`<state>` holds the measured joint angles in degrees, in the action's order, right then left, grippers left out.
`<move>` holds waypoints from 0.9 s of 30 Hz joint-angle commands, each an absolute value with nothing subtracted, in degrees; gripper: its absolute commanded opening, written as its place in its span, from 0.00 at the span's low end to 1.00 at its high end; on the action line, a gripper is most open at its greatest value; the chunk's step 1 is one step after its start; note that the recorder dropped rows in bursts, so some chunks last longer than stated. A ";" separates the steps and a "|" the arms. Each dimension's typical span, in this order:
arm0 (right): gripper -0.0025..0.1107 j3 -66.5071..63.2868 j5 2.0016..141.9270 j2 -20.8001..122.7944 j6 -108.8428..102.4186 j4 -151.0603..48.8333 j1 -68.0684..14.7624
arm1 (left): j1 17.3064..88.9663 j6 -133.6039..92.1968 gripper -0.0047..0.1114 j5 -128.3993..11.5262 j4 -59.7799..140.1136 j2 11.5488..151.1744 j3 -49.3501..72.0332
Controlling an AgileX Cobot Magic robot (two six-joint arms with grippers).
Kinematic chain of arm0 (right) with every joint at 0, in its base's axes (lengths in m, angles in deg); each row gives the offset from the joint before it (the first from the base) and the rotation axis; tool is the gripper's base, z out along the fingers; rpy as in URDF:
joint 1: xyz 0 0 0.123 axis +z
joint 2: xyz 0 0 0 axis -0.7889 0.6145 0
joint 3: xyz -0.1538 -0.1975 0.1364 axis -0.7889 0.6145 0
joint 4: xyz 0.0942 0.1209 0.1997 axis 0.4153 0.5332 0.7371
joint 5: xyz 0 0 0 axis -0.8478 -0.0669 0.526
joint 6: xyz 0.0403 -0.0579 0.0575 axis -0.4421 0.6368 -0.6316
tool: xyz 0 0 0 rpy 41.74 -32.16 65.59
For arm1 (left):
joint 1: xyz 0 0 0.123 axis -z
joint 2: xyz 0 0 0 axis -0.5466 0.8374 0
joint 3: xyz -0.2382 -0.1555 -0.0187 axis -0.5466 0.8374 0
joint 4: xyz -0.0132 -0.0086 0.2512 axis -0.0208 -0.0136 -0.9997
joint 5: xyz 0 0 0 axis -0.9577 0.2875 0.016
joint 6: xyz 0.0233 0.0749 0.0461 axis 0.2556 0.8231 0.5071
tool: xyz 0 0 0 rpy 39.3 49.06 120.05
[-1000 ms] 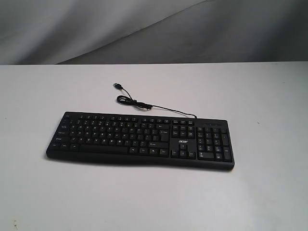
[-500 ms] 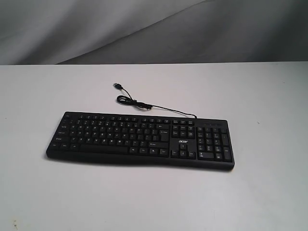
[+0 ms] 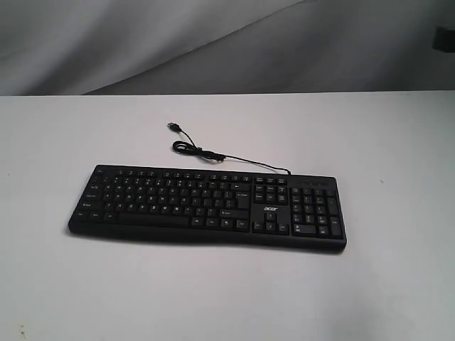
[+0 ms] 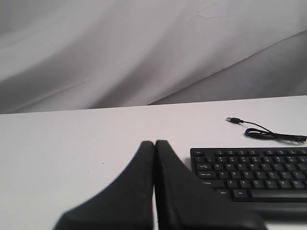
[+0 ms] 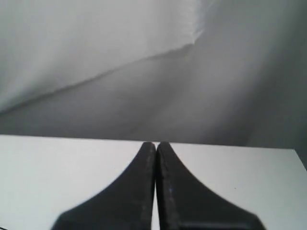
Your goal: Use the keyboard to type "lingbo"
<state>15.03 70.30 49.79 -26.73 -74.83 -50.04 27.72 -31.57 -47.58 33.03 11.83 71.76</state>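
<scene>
The black keyboard (image 3: 207, 206) lies flat in the middle of the white table, number pad to the right, its thin cable (image 3: 213, 155) looping off behind it. The left wrist view catches the keyboard's left end (image 4: 252, 175) and the cable's plug (image 4: 233, 120). My left gripper (image 4: 155, 142) is shut with nothing in it, above bare table to the left of the keyboard. My right gripper (image 5: 156, 143) is also shut and empty, over bare table with no keyboard in its view. A dark bit of the right arm (image 3: 445, 37) shows at the exterior view's right edge.
The white table (image 3: 377, 284) spreads wide on all sides of the keyboard. A grey draped cloth (image 3: 213, 42) forms the backdrop behind the table's far edge.
A dark part of the right arm has come into the exterior view at the upper right edge. The keyboard and cable have not moved.
</scene>
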 commanded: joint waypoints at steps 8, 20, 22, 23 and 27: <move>0.02 -19.23 109.17 82.62 -5.30 -70.37 -40.36 | 28.03 -31.69 0.04 -48.13 33.01 11.55 72.03; 0.02 -22.10 119.84 93.95 67.85 1.35 -31.48 | 28.03 -31.69 0.04 -48.13 33.01 11.55 72.03; 0.02 -22.10 119.12 95.47 67.85 -1.33 -28.42 | 28.03 -31.69 0.04 -48.13 33.01 11.55 72.03; 0.02 -22.10 118.83 95.95 67.85 -2.22 -26.82 | 28.03 -31.69 0.04 -48.13 33.01 11.55 72.03; 0.02 -22.10 114.29 98.22 68.12 -4.44 -21.39 | 28.03 -31.69 0.04 -48.13 33.01 11.55 72.03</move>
<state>-21.80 117.40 97.21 66.98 -2.93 -24.61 27.72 -31.57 -47.65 33.03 11.83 71.76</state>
